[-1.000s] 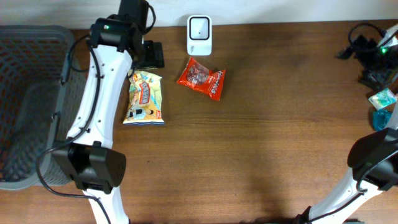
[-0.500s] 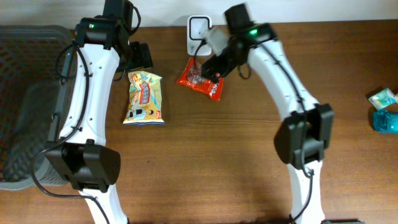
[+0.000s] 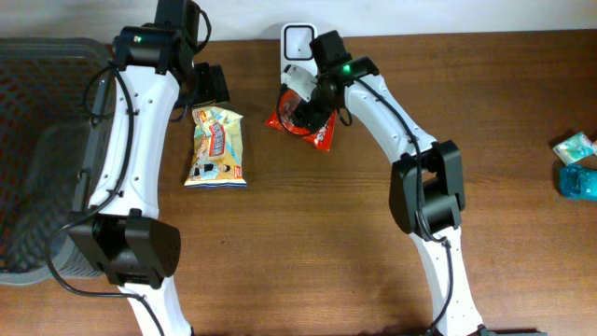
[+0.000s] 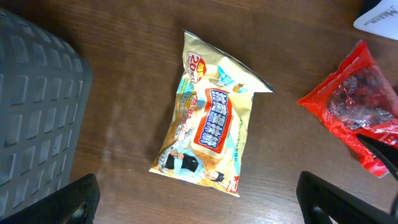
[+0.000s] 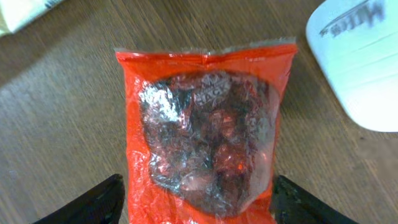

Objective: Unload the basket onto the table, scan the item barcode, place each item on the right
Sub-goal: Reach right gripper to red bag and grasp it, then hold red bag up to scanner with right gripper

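A red bag of dark candies (image 3: pixel 323 133) lies flat on the wooden table just below the white scanner (image 3: pixel 298 53). My right gripper (image 3: pixel 304 105) is down over it. In the right wrist view the red bag (image 5: pixel 205 130) fills the space between the two black fingers, which stand at its left and right edges, and the gripper (image 5: pixel 199 202) is still open around it. The scanner (image 5: pixel 360 68) shows at the upper right there. No barcode shows on the bag. My left gripper (image 3: pixel 207 84) hangs open above the top of a yellow snack bag (image 3: pixel 216 147), holding nothing (image 4: pixel 202 202).
A dark grey mesh basket (image 3: pixel 47 159) fills the left edge of the table, with its wall (image 4: pixel 31 93) close to the left gripper. A teal object (image 3: pixel 578 179) and a small packet (image 3: pixel 572 147) lie at the far right edge.
My right arm swung in from the far right edge to the red bag and has settled lower over it, its jaws narrowing around the bag. The left arm shifted slightly left early on, then held still.
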You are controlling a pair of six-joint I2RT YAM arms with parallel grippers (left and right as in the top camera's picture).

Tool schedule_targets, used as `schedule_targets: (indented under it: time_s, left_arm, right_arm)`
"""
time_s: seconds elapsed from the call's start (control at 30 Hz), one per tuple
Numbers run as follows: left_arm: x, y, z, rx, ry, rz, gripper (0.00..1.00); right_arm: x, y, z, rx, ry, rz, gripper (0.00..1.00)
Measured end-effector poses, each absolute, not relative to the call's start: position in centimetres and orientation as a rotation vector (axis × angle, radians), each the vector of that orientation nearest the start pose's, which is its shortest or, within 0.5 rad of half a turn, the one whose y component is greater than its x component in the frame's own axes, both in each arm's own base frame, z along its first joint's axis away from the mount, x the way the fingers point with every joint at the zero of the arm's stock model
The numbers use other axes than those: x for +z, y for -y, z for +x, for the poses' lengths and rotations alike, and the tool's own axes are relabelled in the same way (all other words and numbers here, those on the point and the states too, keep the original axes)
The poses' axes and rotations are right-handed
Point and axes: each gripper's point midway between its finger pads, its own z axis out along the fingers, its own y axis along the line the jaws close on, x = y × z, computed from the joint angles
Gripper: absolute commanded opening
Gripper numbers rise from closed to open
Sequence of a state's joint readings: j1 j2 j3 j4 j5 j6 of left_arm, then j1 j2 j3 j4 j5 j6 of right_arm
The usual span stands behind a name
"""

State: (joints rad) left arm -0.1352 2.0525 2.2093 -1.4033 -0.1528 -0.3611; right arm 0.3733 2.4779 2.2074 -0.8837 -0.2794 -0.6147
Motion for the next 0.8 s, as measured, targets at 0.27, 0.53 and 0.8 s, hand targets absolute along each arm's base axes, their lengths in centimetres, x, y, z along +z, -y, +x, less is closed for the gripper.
schedule_targets:
  time_s: [0.27, 0.53, 0.8]
  left_arm:
    - [21.4, 3.5, 45.2, 0.095, -2.767, -0.349, 0.99]
    - [21.4, 3.5, 45.2, 0.095, -2.767, -0.349, 0.99]
    - [21.4, 3.5, 45.2, 0.095, -2.767, -0.349, 0.99]
  right_arm:
    - [2.2, -25.2, 51.6, 0.317, -2.372, -1.355, 0.58]
    - [2.1, -25.2, 51.5, 0.326, -2.394, -1.334, 0.18]
    - [2.9, -25.5, 51.8, 0.359, -2.433, -1.228, 0.04]
